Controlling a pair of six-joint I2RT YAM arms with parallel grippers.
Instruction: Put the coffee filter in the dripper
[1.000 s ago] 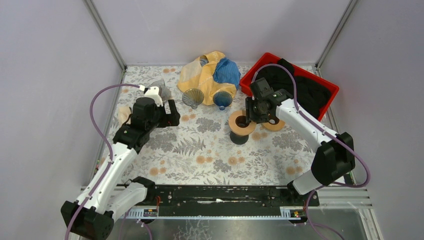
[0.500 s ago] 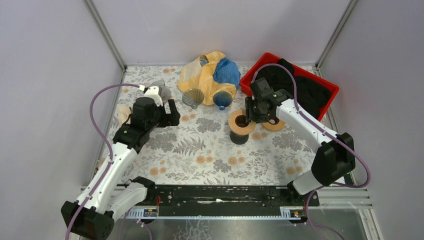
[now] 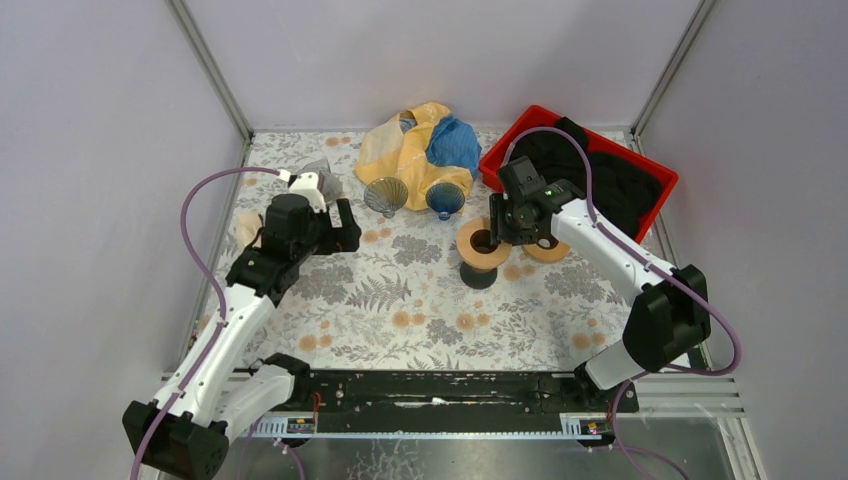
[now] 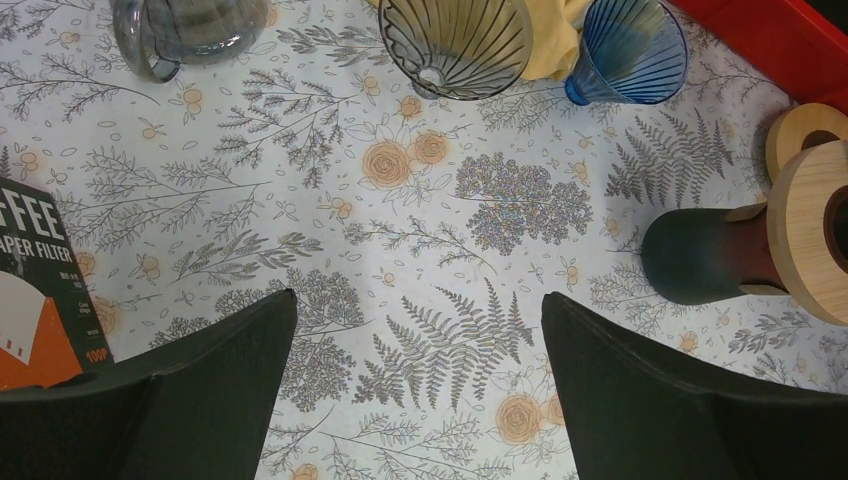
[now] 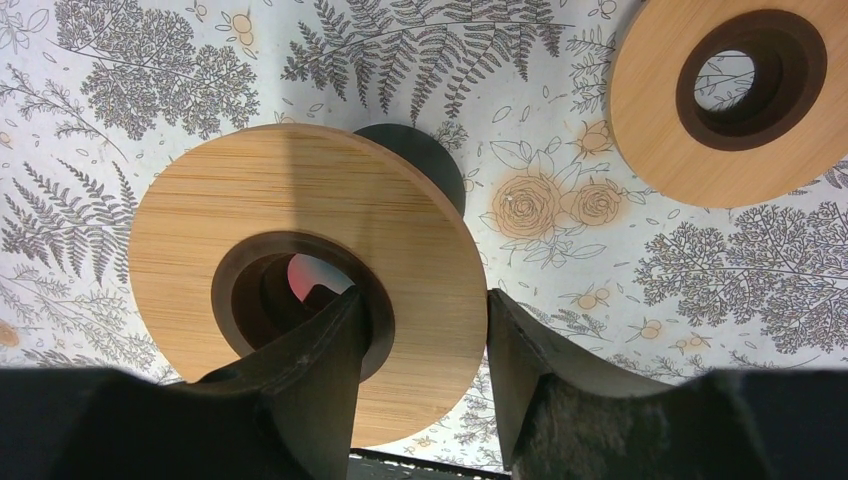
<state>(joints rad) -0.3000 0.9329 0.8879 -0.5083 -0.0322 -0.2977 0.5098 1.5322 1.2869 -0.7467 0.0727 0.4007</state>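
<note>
we pinch the round bamboo stand ring (image 5: 300, 200) in the right gripper (image 5: 425, 310), likely steadying it | left gripper (image 4: 418, 300) spread, poised beside the orange coffee filter packet (image 4: 40, 300) | grey ribbed glass dripper (image 4: 455, 40) sits empty beyond

A table (image 3: 400, 300) in a white cloth printed with grey ferns and orange roses is filling the booth. Plain lilac-grey panels are closing it in: a back wall (image 3: 440, 60) behind the table, a left wall (image 3: 90, 200) and a right wall (image 3: 770, 150) beside it. A left post (image 3: 210, 70) and a right post (image 3: 665, 70) of aluminium are rising at the table's far corners. A black rail (image 3: 440, 385) is running along its near edge, with a scuffed metal sheet (image 3: 450, 455) lying just before that. Soft, even light is falling on the table.
</note>
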